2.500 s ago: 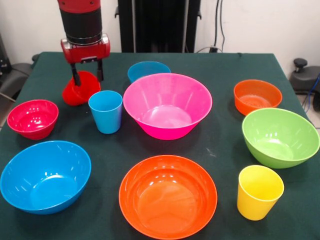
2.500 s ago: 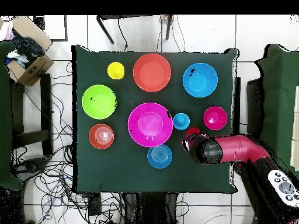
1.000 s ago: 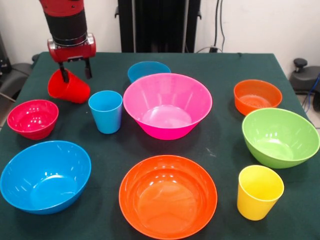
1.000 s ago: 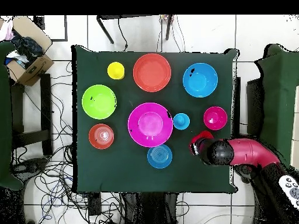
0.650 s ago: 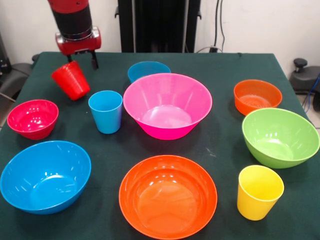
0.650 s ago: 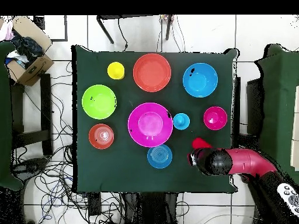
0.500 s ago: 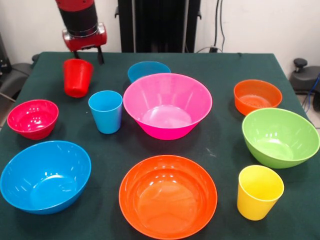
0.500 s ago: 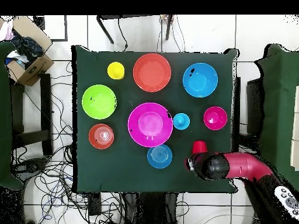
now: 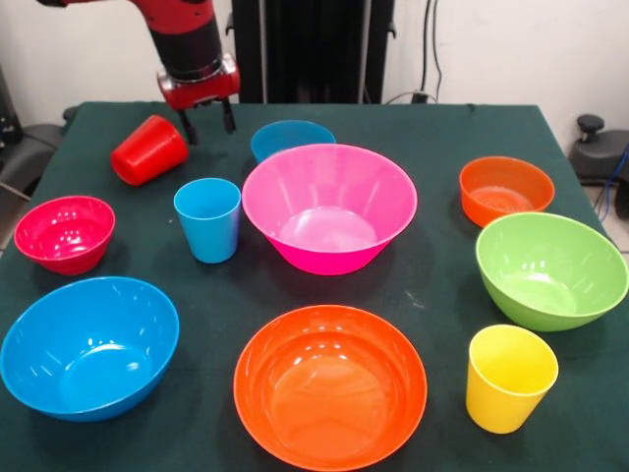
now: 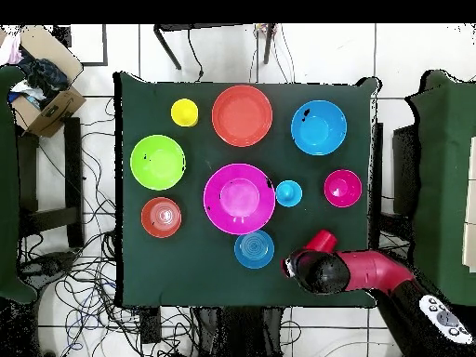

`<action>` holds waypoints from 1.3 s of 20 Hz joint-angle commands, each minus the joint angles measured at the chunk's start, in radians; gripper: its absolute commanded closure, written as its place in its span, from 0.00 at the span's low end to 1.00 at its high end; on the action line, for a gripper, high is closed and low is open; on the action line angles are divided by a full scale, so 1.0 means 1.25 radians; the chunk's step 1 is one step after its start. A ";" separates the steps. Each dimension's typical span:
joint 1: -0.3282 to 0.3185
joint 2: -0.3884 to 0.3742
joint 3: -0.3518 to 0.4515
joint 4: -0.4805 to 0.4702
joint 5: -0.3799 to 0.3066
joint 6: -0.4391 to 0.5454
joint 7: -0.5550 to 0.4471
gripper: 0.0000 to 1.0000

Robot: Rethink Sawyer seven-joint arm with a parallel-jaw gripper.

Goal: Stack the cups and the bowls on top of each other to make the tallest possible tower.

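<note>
The red cup (image 9: 147, 149) lies on its side at the table's far left, its mouth toward my gripper (image 9: 208, 120). The gripper hangs open just right of it with nothing between its fingers. From overhead, the arm's end (image 10: 310, 268) covers the gripper beside the red cup (image 10: 321, 241). The light blue cup (image 9: 207, 218) stands upright left of the large pink bowl (image 9: 329, 258), which is empty. A small blue bowl (image 9: 292, 137) sits behind the pink one. The yellow cup (image 9: 509, 378) stands at the near right. No tower shows; every piece stands alone.
Spread round the table are a small red bowl (image 9: 64, 231), a large blue bowl (image 9: 88, 344), a large orange bowl (image 9: 329, 385), a green bowl (image 9: 550, 267) and a small orange bowl (image 9: 506, 189). A cardboard box (image 10: 46, 93) sits off the table.
The gripper turned the red cup about, then left it on its side. The cup now lies tipped on the table and the gripper has moved right, toward the small blue bowl.
</note>
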 commanded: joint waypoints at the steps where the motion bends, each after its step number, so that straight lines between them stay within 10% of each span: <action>1: 0.047 0.017 0.023 -0.030 -0.074 -0.091 -0.007 0.00; 17: 0.096 -0.172 0.034 0.027 0.084 0.078 -0.010 0.00; 26: 0.193 -0.212 0.025 0.073 0.194 -0.012 0.143 0.00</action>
